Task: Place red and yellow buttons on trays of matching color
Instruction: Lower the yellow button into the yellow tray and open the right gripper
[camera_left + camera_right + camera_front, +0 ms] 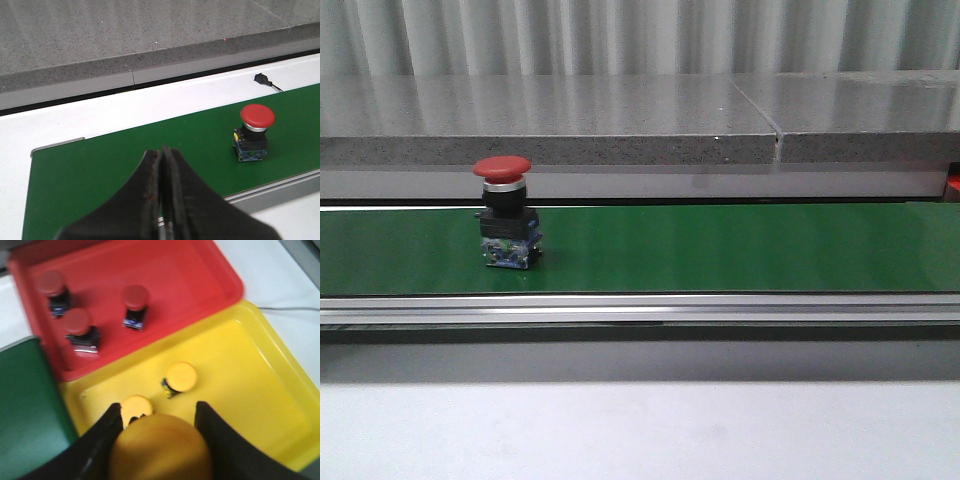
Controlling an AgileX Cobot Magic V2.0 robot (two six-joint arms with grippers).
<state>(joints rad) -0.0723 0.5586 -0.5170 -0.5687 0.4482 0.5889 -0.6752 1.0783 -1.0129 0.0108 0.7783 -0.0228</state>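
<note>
Front view: I see one red button (505, 212) standing upright on the green belt (720, 250), cap up, long axis vertical, left of the belt's middle. Neither arm shows here.

Left wrist view: my left gripper (162, 200) is clenched, its fingers pressed together with nothing between them, above the belt's near end. The same red button (254, 131) stands well apart from it, cap up, on the belt (100, 170).

Right wrist view: my right gripper (160, 440) grasps a yellow button (160, 450) by its cap, over the yellow tray (250, 385). That tray holds two more yellow buttons (181, 377), one partly hidden behind the fingers. The red tray (190, 285), touching the yellow one, holds three red buttons (136, 305), all standing cap up. The picture is slightly blurred.
</note>
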